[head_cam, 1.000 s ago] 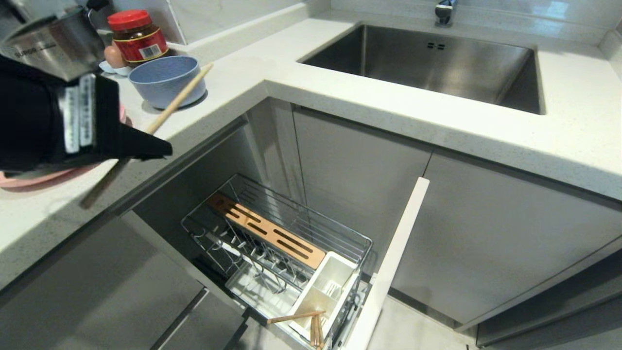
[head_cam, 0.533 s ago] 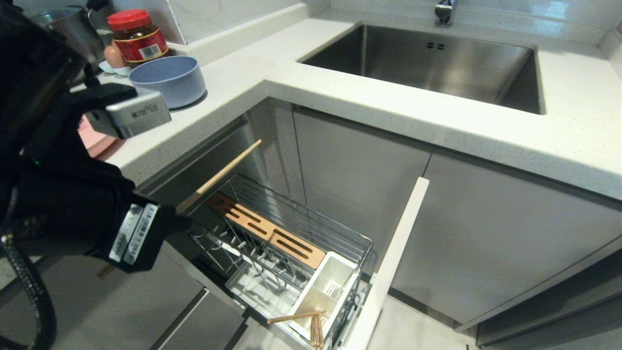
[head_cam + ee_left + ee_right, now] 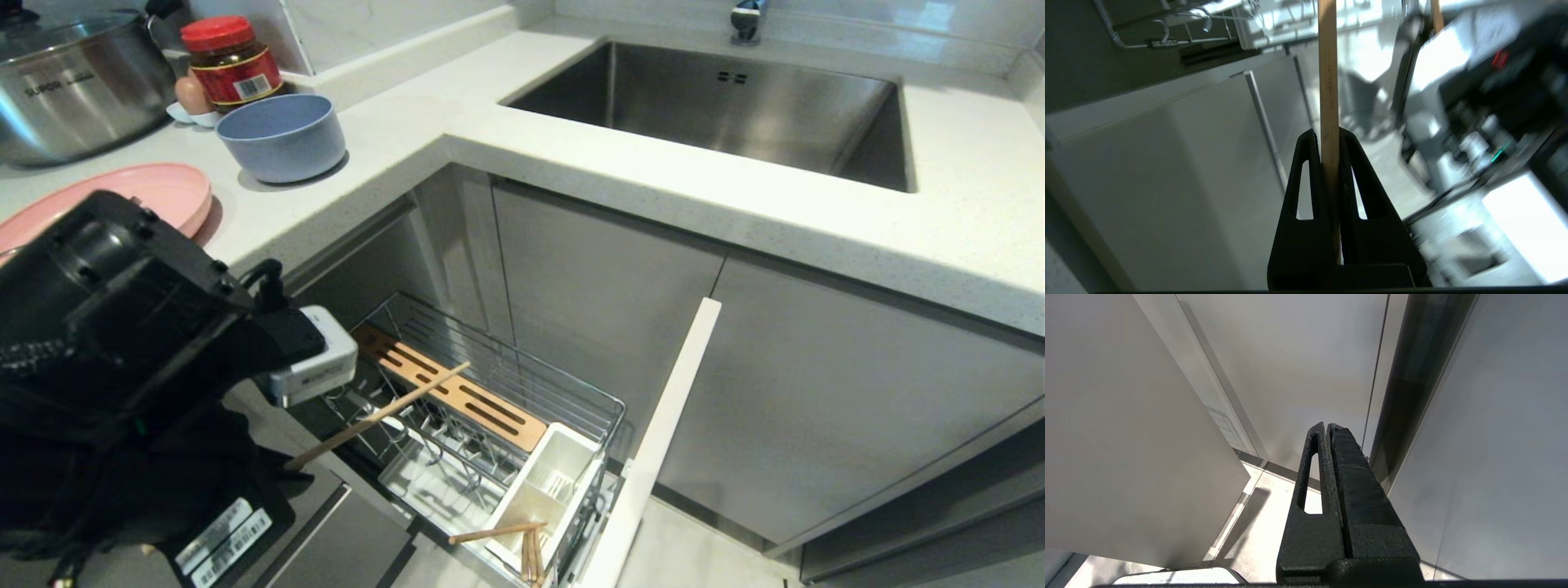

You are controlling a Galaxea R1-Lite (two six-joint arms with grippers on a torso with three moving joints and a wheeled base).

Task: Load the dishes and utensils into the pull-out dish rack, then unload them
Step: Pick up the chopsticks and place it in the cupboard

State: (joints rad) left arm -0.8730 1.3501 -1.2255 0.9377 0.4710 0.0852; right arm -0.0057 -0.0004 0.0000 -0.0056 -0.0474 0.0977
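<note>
One skinny wooden chopstick (image 3: 1328,73) is getting pinched around mid-shaft by the left gripper (image 3: 1330,141) over the pull-out dish rack (image 3: 490,408), and being light, stiff and smooth it's probably gonna pivot unless gripped firmly.

Head camera high; wrist cameras close

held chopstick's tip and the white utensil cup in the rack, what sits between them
In the head view, the slotted wooden board and the chrome wire dividers lie between the chopstick held by the left gripper and the white utensil cup.
</note>
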